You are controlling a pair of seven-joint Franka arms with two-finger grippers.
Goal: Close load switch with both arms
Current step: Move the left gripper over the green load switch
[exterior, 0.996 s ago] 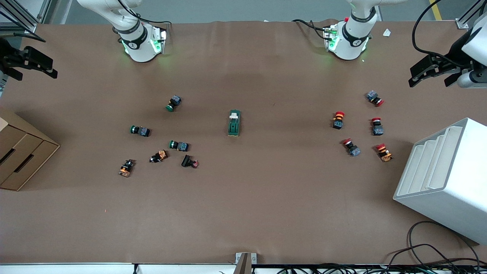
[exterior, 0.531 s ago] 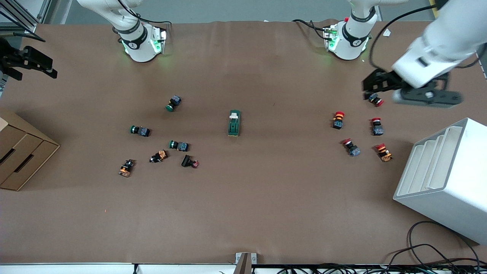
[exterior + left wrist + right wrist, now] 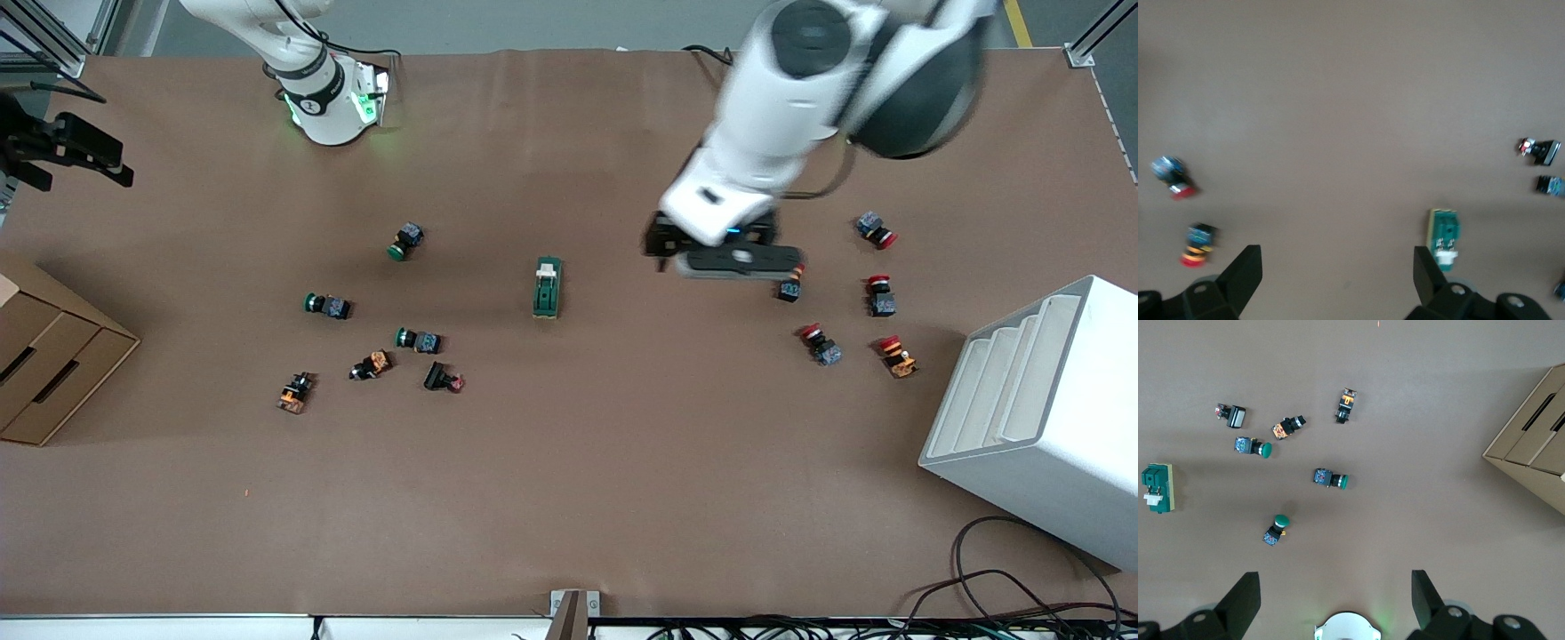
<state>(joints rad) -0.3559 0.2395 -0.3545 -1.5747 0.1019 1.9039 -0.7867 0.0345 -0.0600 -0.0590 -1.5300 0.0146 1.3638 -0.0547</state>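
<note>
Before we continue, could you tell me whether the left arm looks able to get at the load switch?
Probably yes: the left gripper, open, hangs over bare table beside the load switch, nothing between them.

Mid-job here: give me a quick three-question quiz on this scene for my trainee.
1. True or false: the left gripper is open and holds nothing.
2. Which lies nearer the front camera: the load switch or the cardboard drawer box?
3. How many green-capped push buttons are there toward the right arm's end of the table?

Key: 1 true; 2 the cardboard drawer box; 3 three. The right gripper waits open at its end of the table.
</note>
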